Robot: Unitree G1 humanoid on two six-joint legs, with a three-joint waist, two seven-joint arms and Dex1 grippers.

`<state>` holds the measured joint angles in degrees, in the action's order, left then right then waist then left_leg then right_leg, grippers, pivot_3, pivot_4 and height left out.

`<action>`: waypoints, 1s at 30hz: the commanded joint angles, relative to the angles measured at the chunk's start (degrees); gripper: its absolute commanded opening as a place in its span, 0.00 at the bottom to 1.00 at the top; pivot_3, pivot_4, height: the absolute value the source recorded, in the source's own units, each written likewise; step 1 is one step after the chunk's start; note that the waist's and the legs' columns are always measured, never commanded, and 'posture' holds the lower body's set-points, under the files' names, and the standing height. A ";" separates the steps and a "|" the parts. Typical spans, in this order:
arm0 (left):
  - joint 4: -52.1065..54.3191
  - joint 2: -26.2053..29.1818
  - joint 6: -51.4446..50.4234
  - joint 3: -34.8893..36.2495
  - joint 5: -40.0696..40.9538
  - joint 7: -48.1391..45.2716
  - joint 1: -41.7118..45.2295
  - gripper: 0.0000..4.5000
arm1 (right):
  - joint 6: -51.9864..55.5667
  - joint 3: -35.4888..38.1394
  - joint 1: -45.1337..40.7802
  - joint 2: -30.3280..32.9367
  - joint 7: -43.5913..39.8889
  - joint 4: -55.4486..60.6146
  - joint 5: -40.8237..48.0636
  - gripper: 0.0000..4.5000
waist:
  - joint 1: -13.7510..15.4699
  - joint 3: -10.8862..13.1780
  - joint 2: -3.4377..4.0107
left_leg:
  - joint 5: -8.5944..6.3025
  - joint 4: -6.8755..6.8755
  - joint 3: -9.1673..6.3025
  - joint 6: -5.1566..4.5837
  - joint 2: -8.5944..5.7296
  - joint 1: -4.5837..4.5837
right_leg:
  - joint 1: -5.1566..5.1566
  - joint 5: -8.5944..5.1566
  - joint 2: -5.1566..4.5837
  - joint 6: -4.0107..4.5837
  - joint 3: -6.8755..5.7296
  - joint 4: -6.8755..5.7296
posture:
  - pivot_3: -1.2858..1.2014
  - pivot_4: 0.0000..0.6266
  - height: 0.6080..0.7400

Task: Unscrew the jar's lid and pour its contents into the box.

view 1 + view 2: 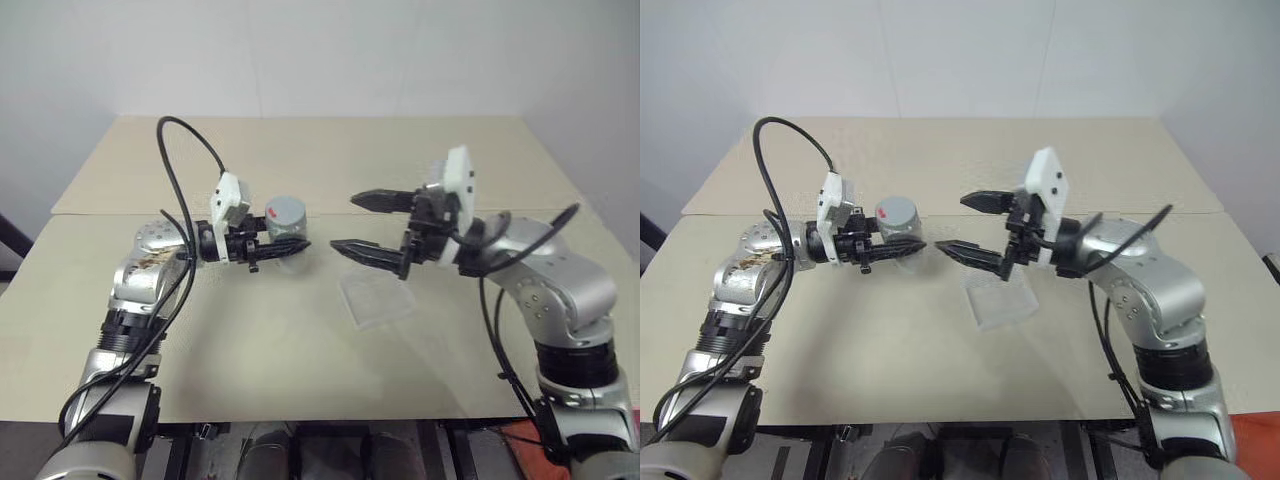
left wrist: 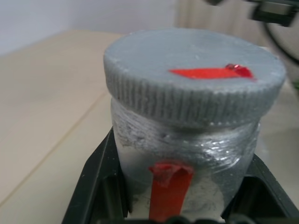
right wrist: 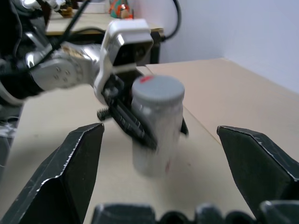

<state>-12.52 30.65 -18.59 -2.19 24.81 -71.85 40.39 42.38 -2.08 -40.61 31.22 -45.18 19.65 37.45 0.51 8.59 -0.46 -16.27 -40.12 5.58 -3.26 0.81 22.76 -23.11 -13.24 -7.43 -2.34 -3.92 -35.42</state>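
Note:
My left gripper (image 1: 293, 241) is shut on the jar (image 1: 285, 218), a silvery cylinder with a red stripe (image 2: 166, 193), and holds it upright above the table. Its black fingers (image 2: 93, 184) clamp the jar's middle. The grey ribbed lid (image 2: 194, 77) sits on top of the jar with a red mark on it. The contents are hidden inside. My right gripper (image 1: 345, 222) is open and level, pointing at the jar from its right with a small gap between them. The right wrist view has the jar (image 3: 156, 135) between the wide-spread fingers (image 3: 70, 172). The clear box (image 1: 375, 298) lies on the table under the right gripper.
The beige table (image 1: 300, 350) is made of two tops with a seam across the middle, and a white wall stands behind it. A black cable (image 1: 180, 135) loops above my left arm. Another cable hangs beside my right arm (image 1: 495, 320).

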 commanded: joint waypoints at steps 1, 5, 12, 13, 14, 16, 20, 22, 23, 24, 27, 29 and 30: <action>-1.44 -1.55 4.26 -0.53 0.83 -4.67 2.94 0.43 | 3.19 -1.10 -5.34 -2.73 2.11 -1.75 1.20 1.00 | 0.00 0.00 0.00 | 0.02 0.03 -0.01 0.03 0.01 0.00 | -0.01 0.00 0.02 0.00 -0.01 0.00 | 0.52 0.24 1.00; -3.10 -2.44 5.34 -1.11 0.52 -6.98 3.97 0.43 | 5.51 -3.19 -8.27 -5.13 3.43 -2.73 -0.01 1.00 | -0.31 0.00 0.01 | 0.05 0.12 -0.01 0.08 0.03 0.05 | -0.09 0.00 0.07 0.00 -0.04 -0.01 | 0.52 0.24 1.00; -4.72 -3.84 6.17 -1.19 -0.14 -7.63 5.15 0.43 | 5.68 -5.74 -9.12 -6.63 3.61 -2.69 -1.40 1.00 | -0.58 -0.01 0.01 | 0.05 0.10 -0.04 0.08 0.03 0.10 | -0.11 0.00 0.06 0.00 -0.05 0.00 | 0.52 0.24 1.00; -4.69 -3.88 6.11 -1.14 -0.06 -7.75 5.17 0.43 | 5.78 -6.13 -9.18 -6.77 3.87 -2.88 -1.79 1.00 | -0.68 -0.01 0.02 | 0.05 0.10 -0.04 0.08 0.03 0.10 | -0.11 0.00 0.06 0.00 -0.04 -0.01 | 0.52 0.24 1.00; -4.51 -3.86 5.91 -1.12 0.04 -7.79 5.14 0.43 | 5.85 -6.39 -9.13 -6.78 3.93 -2.84 -2.04 1.00 | -0.75 -0.01 0.02 | 0.05 0.11 -0.04 0.08 0.03 0.10 | -0.11 0.00 0.06 0.00 -0.04 -0.01 | 0.52 0.24 1.00; -4.37 -3.86 5.75 -1.03 0.19 -7.96 5.21 0.43 | 5.92 -6.65 -9.17 -6.84 3.92 -3.05 -2.55 1.00 | -0.86 -0.01 0.02 | 0.05 0.11 -0.05 0.08 0.03 0.10 | -0.12 0.00 0.06 0.00 -0.04 -0.01 | 0.52 0.24 1.00; -4.27 -3.96 6.01 -1.15 0.00 -8.01 5.07 0.43 | 5.49 -6.91 -9.30 -7.20 3.92 -4.10 -3.71 1.00 | -1.14 -0.01 0.02 | 0.05 0.11 -0.05 0.08 0.03 0.11 | -0.12 0.00 0.07 0.00 -0.04 -0.01 | 0.52 0.24 1.00; -3.80 -3.90 5.81 -1.24 0.16 -8.27 4.79 0.43 | 5.34 -6.72 -9.17 -7.37 3.95 -4.23 -3.84 0.92 | -1.19 -0.01 0.02 | 0.05 0.11 -0.05 0.08 0.03 0.11 | -0.12 0.00 0.06 0.00 -0.04 -0.01 | 0.52 0.24 1.00; -3.63 -3.85 5.70 -1.23 0.26 -8.36 4.72 0.43 | 5.06 -6.78 -9.03 -7.36 3.80 -4.32 -4.05 0.87 | -1.20 -0.01 0.02 | 0.05 0.11 -0.05 0.08 0.04 0.11 | -0.13 0.00 0.06 0.00 -0.04 -0.01 | 0.52 0.24 1.00; -3.65 -3.75 5.63 -1.20 0.29 -8.48 4.75 0.43 | 4.71 -6.89 -8.95 -7.45 3.89 -4.56 -4.45 0.79 | -1.20 -0.01 0.02 | 0.05 0.11 -0.06 0.08 0.04 0.10 | -0.13 0.00 0.06 0.00 -0.04 -0.01 | 0.52 0.24 1.00; -3.96 -3.20 5.80 -1.33 0.18 -9.48 4.88 0.43 | 4.07 -6.28 -9.07 -7.60 3.70 -5.51 -4.85 0.61 | -1.26 -0.01 0.02 | 0.05 0.12 -0.05 0.08 0.04 0.10 | -0.14 0.00 0.06 0.00 -0.03 -0.01 | 0.52 0.24 1.00; -3.89 -2.89 5.99 -1.57 0.23 -10.46 4.83 0.43 | 3.04 -5.71 -8.87 -7.38 2.41 -5.73 -4.67 0.61 | -1.22 -0.01 0.02 | 0.05 0.11 -0.06 0.08 0.04 0.10 | -0.13 0.00 0.06 0.00 -0.03 -0.01 | 0.52 0.24 1.00; -3.85 -2.73 6.09 -1.66 0.41 -11.25 4.86 0.43 | 1.95 -5.45 -8.76 -7.38 1.22 -6.08 -4.46 0.61 | -1.23 -0.01 0.02 | 0.05 0.11 -0.06 0.08 0.04 0.10 | -0.13 0.00 0.06 0.00 -0.03 -0.01 | 0.52 0.24 1.00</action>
<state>-18.08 27.19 -13.52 -3.67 24.58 -80.41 44.31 47.56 -9.83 -48.72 23.50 -42.68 13.19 33.02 -0.72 8.58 -0.45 -16.22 -40.01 5.53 -3.19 0.85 22.86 -23.24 -13.24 -7.37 -2.34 -3.95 -35.43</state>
